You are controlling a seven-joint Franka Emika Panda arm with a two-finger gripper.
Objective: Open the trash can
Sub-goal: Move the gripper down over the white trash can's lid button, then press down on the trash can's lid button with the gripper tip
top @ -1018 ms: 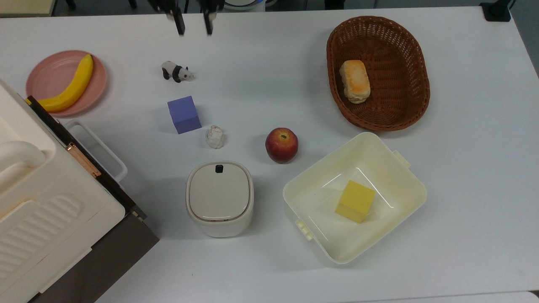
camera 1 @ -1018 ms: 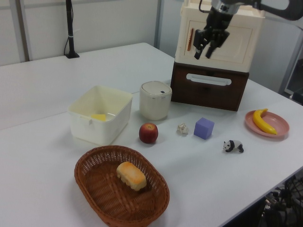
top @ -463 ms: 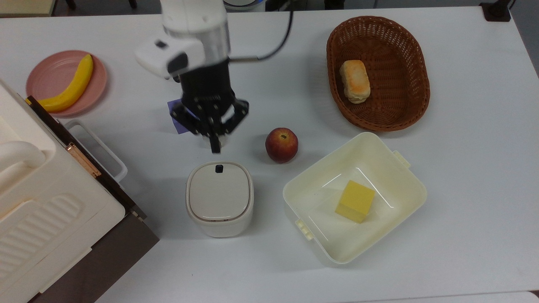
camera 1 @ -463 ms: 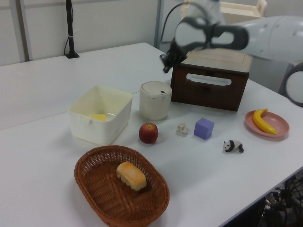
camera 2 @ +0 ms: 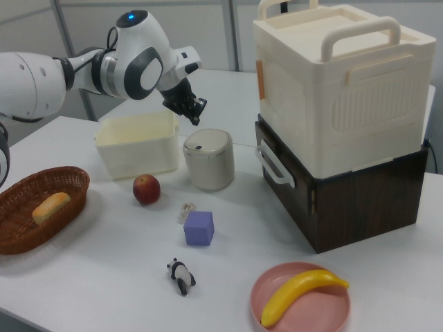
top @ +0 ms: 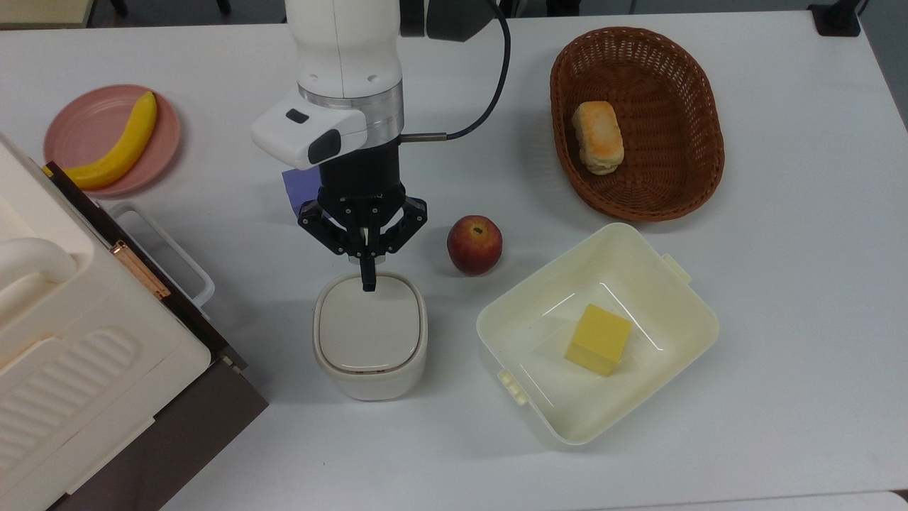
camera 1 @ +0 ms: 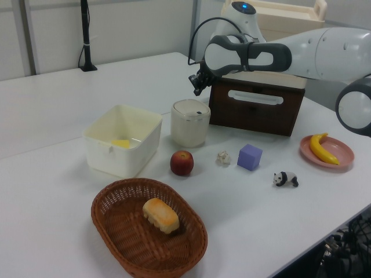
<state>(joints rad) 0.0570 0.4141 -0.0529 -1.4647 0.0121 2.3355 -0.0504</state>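
The trash can [top: 370,333] is a small cream-white rounded-square bin with a greyish flat lid, which lies shut. It stands at the table's middle front in the top view. My gripper [top: 367,282] points down over the can's far edge, its fingers together with nothing between them. In the top view the fingertips cover the spot where the black button is. The left view shows the gripper [camera 1: 195,88] hanging a little above the trash can [camera 1: 190,124]. In the right view the black button [camera 2: 197,147] shows on the lid of the trash can [camera 2: 208,162], below the gripper [camera 2: 194,116].
A red apple [top: 474,245] and a pale-yellow tub [top: 611,229] with a yellow block lie to the top view's right of the can. A purple cube [top: 298,186] sits under the arm. A wicker basket [top: 681,106], a pink plate [top: 78,124] with a banana, and a big cream box [top: 71,355] stand around.
The arm swept in from the table's far edge and came down over the trash can's button edge. Its fingers, apart one second ago, are now together.
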